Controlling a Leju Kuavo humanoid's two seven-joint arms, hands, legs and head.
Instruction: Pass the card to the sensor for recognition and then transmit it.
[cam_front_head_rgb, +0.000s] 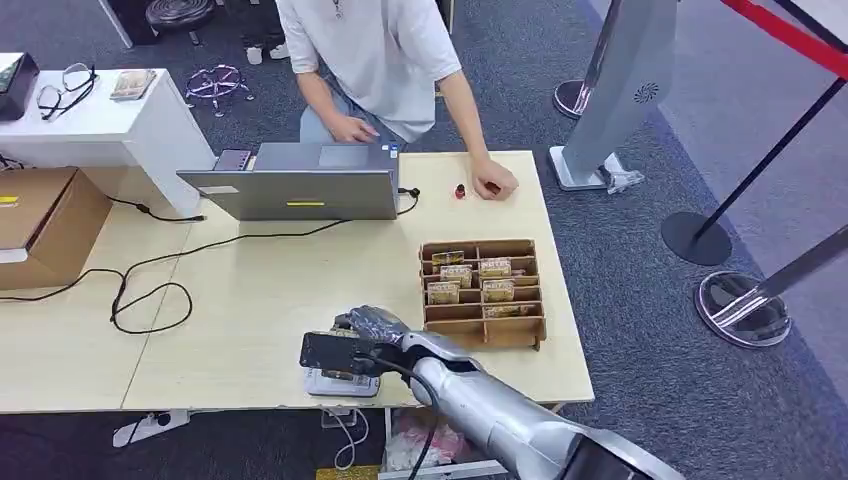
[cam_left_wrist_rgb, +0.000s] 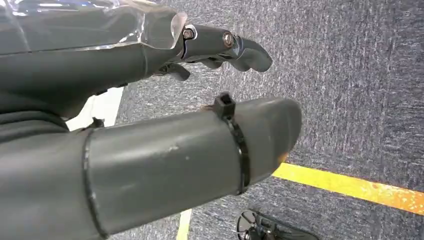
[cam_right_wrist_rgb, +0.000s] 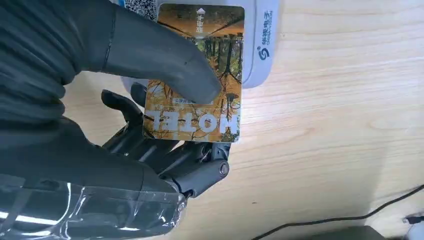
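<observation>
The pale wooden desk (cam_front_head_rgb: 250, 300) takes up most of what's in front of the robot, and a person (cam_front_head_rgb: 370, 60) sits at its far side, one hand resting on the desk edge beside a small red thing. A grey laptop (cam_front_head_rgb: 300, 190) sits open along that far edge with black cables trailing off it. To the right of centre is a wooden card rack (cam_front_head_rgb: 485, 295), several of its compartments filled with cards like the one in play.

The right arm reaches in from the near edge, and the right hand (cam_front_head_rgb: 365, 330) hangs over a small white sensor (cam_right_wrist_rgb: 262, 47) lying at the desk's near edge. That hand grips the card (cam_right_wrist_rgb: 200, 75): the thumb presses on its printed face and the darker fingers (cam_right_wrist_rgb: 165, 152) support it from beneath. The card is an autumn-forest hotel key card. Its long axis runs straight out from the fingers, and the far end overlaps the sensor's top, while the end with the lettering lies over bare desk. Whether the card touches the sensor or floats just above it, I cannot tell.

So the reading step looks to be in hand; the handover would then go across the desk, away from the hand, toward the person.

The left hand (cam_left_wrist_rgb: 220, 47) hangs over blue carpet, holding nothing, fingers loosely extended.
</observation>
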